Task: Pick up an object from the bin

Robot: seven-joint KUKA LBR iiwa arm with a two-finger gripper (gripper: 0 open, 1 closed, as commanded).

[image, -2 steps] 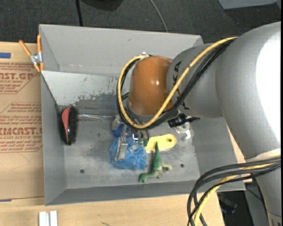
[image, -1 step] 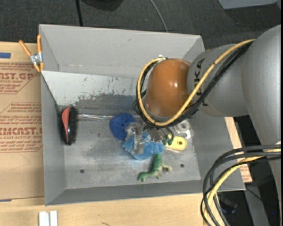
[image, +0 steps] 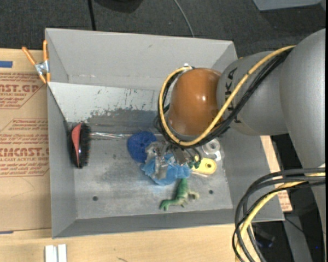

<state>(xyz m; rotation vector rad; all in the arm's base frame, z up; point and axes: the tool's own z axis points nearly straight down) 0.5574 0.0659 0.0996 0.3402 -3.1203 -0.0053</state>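
Grey sheet-metal bin (image: 98, 201): sloped walls, flat floor, matte, with scuffs and pale smears on the back wall.

Left of floor: a brush with a glossy red back and black bristles (image: 77, 144) lies on its side against the left wall. A clear, thin handle runs from it toward the centre.

Centre: a rounded, deep blue lump of soft-looking material (image: 140, 144) rests on the floor. Just right of it lies a lighter blue, crumpled, film-like piece (image: 172, 174) with creased, shiny folds. The two blue things touch or nearly touch.

The pincer (image: 163, 161) is down at the floor, on the upper left edge of the crumpled blue piece, between it and the rounded lump. Released or clenched: cannot tell, as the wrist hides most of it.

In front of it: a green plastic toy dinosaur (image: 177, 195), small and knobbly, lying flat.

Right of the pincer: a flat yellow plastic tag with a hole (image: 206, 167), and above it a white piece (image: 213, 148), partly covered.

The arm (image: 284, 91) is smooth grey and enters from the right. Its wrist points steeply down under a glossy orange-brown dome cover (image: 194, 102), which is looped by yellow-and-black cables (image: 165, 100).
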